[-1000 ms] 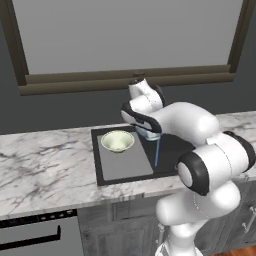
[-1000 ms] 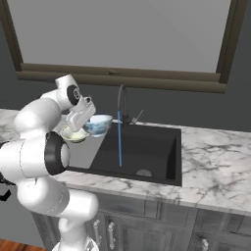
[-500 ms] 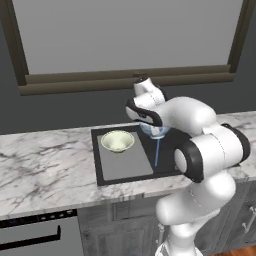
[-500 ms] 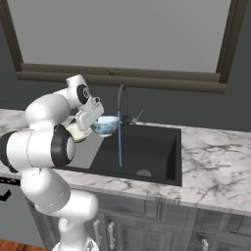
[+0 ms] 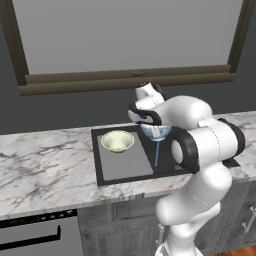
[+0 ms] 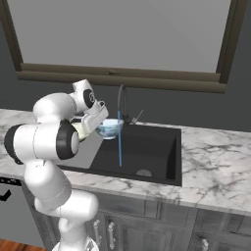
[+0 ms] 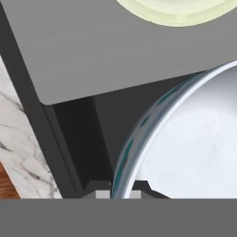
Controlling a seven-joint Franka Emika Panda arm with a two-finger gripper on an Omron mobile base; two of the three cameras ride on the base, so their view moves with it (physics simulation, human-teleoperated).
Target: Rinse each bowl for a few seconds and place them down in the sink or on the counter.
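Pincer [image 6: 100, 125] grips the rim of the blue bowl [image 6: 111, 127], held mid-frame over the black sink [image 6: 147, 147] beneath the faucet [image 6: 121, 100], a thin blue water stream [image 6: 120, 152] falling below it. Left of it, the yellow-green bowl [image 5: 117, 141] sits on the grey panel [image 5: 122, 160].

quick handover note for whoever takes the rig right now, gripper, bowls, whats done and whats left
Gripper: shut on the blue bowl's rim, holding it up over the sink.
Blue bowl: in the air beside the faucet; the running water stream falls past its edge into the sink.
Yellow-green bowl: sits upright on the grey panel in the sink's left half.
Done: blue bowl picked up, tap running.
Left: finish rinsing the blue bowl and set it down; whether the yellow-green bowl has been rinsed cannot be told.
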